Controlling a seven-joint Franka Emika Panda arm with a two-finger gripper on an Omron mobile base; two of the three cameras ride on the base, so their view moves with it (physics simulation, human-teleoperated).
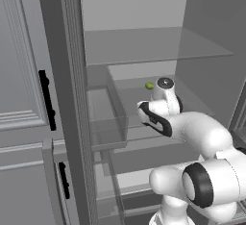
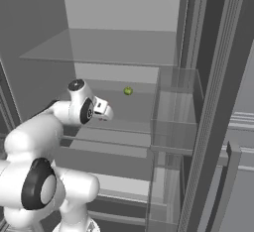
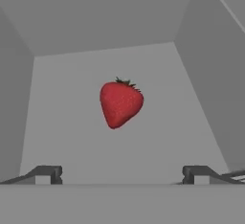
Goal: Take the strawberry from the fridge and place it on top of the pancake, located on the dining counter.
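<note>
Two-finger dark-tipped gripper [image 3: 122, 173] was held w/ jaws spread wide, nothing gripped, centred on small bright red strawberry [image 3: 120, 103] lying on light grey fridge [image 1: 202, 36] shelf, prob. lined up for grasp.

Strawberry [image 3: 120, 104] matt red, speckled w/ seeds; fridge [image 1: 202, 31] interior matt grey w/ clear glass shelves [image 2: 114, 47].

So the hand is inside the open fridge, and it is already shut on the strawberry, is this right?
Not quite. In the hand view the strawberry lies free on the fridge shelf ahead of the hand, whose fingertips stand wide apart, open. The rest is right.
</note>
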